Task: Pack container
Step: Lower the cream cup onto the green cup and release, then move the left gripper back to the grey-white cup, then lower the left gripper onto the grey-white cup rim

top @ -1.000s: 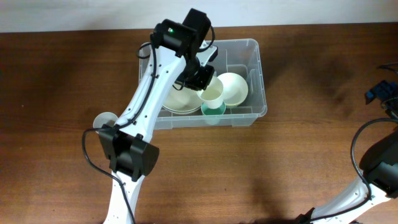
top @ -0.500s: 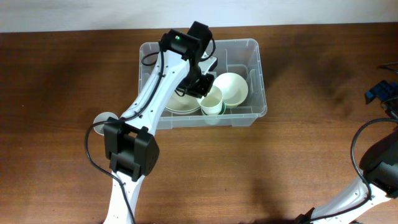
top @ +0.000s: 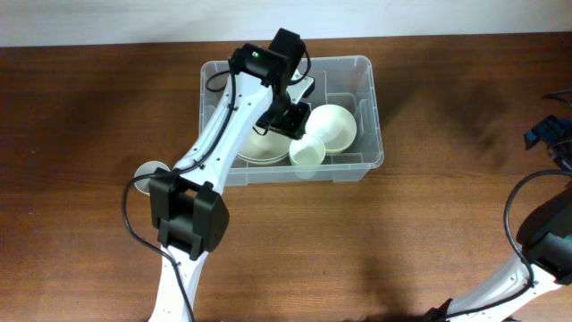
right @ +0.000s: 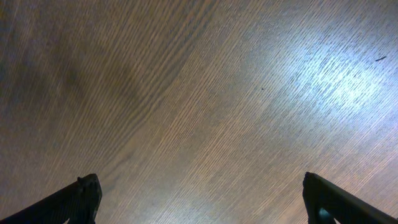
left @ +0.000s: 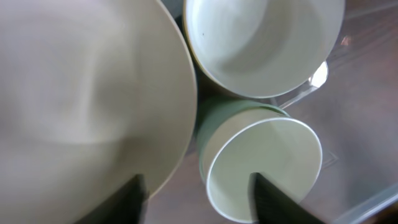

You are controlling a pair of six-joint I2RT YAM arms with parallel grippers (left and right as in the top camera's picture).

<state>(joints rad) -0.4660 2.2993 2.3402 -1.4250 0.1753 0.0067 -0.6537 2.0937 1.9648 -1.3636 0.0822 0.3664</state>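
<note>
Well, my left gripper [left: 196, 190] stands well open and has hold of nothing. One dark finger sits at the bottom of the wrist frame over the mouth of the pale cup [left: 264, 168], and the other is out beside the wide pale dish [left: 81, 106] at left. There is a clear gap between that outer finger and the cup's wall. The cup stands on its own, apparently nested in a green one [left: 233, 118]. So I judge the step in hand is the letting-go of a placed cup.

The next move calls for a straight lift, so the finger over the mouth comes clear without hooking the rim or tipping the stack. It must also steer clear of the round bowl [left: 261, 43] just beyond, at the top of the frame.

All of this lies inside the container [top: 368, 98], which sits in the upper middle of the overhead frame. It is a clear rectangular bin with a rounded rim and moulded ribs on its inner walls, and the brown table [top: 447, 224] shows through it.

Further out, at the left of that frame, a pale round thing [top: 148, 171] lies on the wood, half under my arm (a cup or a lid, I cannot tell). It may be the next item to fetch.

Farthest off, the right gripper [right: 199, 190] hangs fully spread over bare wood, holding nothing.
</note>
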